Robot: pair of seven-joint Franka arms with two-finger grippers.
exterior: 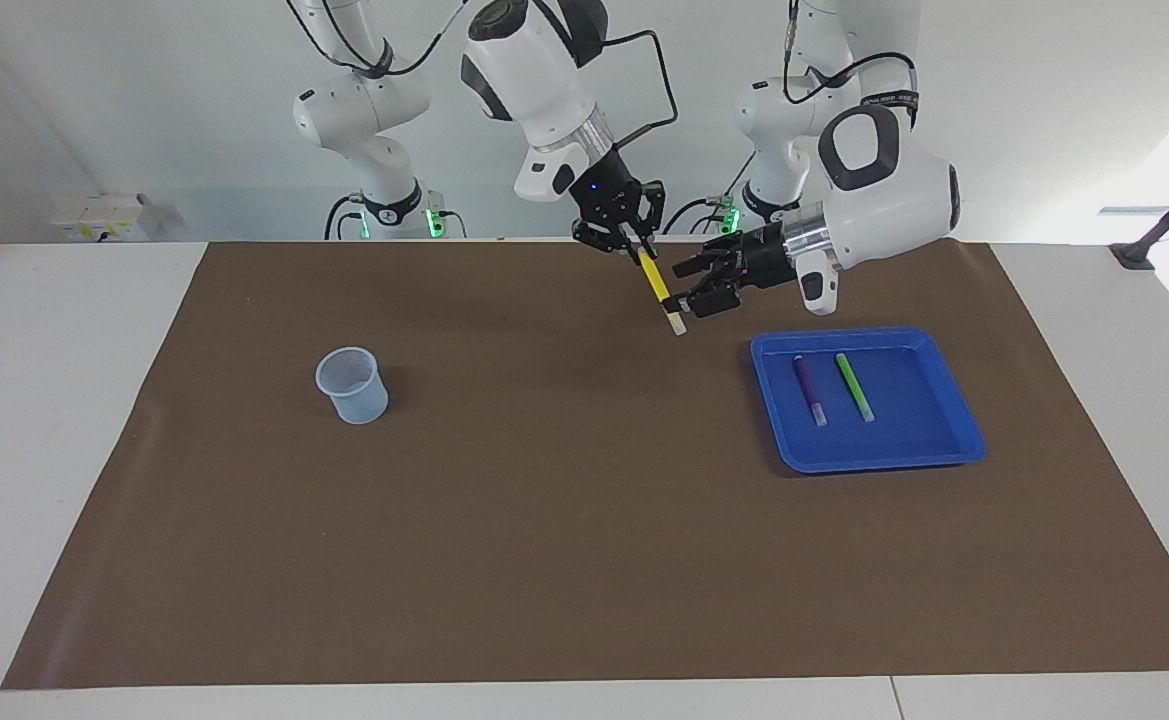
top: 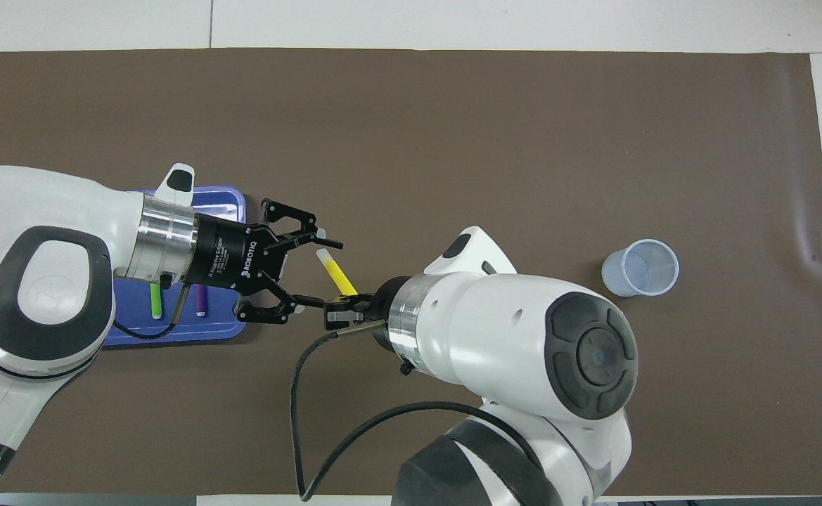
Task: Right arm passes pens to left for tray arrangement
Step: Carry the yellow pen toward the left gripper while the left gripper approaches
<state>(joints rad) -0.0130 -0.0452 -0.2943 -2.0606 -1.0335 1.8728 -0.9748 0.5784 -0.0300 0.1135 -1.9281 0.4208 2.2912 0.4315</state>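
The right hand (exterior: 634, 243), up over the mat (exterior: 544, 520) near the robots' edge, gripped the yellow pen (exterior: 659, 287) by its upper end, pale tip slanting down. The left hand (exterior: 692, 285), fingers spread wide, was level with the pen's lower end, one finger on each side, not closed on it. The purple pen (exterior: 809, 388) and green pen (exterior: 854, 386) lay side by side in the tray (exterior: 874, 455) at the left arm's end of the tabletop (exterior: 64, 400). A cup (exterior: 352, 385) stood toward the right arm's end.
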